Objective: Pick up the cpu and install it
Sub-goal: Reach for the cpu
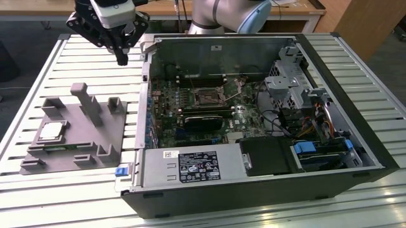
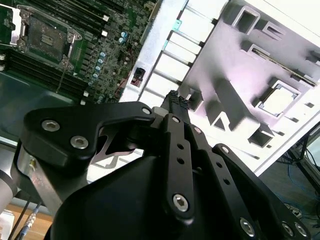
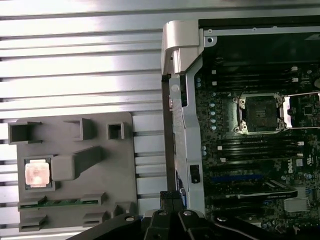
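The cpu, a small square chip with a shiny metal top, lies in a recess of the grey plastic tray on the exterior view's left. Both wrist views show it too, cpu and cpu. My gripper hangs high above the slatted table beyond the tray, next to the open computer case. Its fingers are shut with nothing between them, and the tips meet. The black socket on the motherboard stands open, its metal frame raised.
The open computer case fills the middle and the exterior view's right, with drive bays, cables and a power supply inside. A green memory stick lies in the tray's second slot from the front. Upright posts rise from the tray. The table top is slatted metal.
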`<state>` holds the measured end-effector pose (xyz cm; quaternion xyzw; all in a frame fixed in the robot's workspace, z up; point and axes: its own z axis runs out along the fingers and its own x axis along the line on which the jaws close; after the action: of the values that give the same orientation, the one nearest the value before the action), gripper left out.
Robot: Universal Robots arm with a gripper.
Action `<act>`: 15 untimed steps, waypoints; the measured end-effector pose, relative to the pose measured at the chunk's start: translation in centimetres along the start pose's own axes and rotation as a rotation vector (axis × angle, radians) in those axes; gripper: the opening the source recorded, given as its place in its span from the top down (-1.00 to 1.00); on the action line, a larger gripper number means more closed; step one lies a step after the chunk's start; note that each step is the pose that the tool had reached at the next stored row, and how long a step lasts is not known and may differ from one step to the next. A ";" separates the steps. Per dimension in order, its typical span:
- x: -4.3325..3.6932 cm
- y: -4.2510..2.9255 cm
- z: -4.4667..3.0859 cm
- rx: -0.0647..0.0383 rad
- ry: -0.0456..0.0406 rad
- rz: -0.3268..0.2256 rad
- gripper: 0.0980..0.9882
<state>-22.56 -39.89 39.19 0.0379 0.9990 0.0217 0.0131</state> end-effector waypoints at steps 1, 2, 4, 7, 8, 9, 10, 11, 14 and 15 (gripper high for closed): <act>0.11 -0.01 0.00 0.000 0.0000 0.000 0.98; 0.24 -0.02 0.00 0.000 0.0000 0.000 0.98; 0.46 -0.03 -0.01 0.000 0.0000 0.000 0.98; 0.79 -0.06 -0.01 0.000 0.0000 0.000 0.98; 0.90 -0.07 -0.01 0.000 0.0000 0.000 0.98; 1.02 -0.08 -0.01 0.000 0.0000 0.000 0.98; 1.13 -0.09 -0.01 0.000 0.0000 0.000 0.98; 1.25 -0.10 -0.01 0.000 0.0000 0.000 0.98; 1.56 -0.12 -0.01 0.000 -0.0001 0.000 0.98; 1.66 -0.13 -0.01 0.000 0.0000 0.000 0.98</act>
<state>-24.22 -39.89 39.16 0.0379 0.9990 0.0217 0.0131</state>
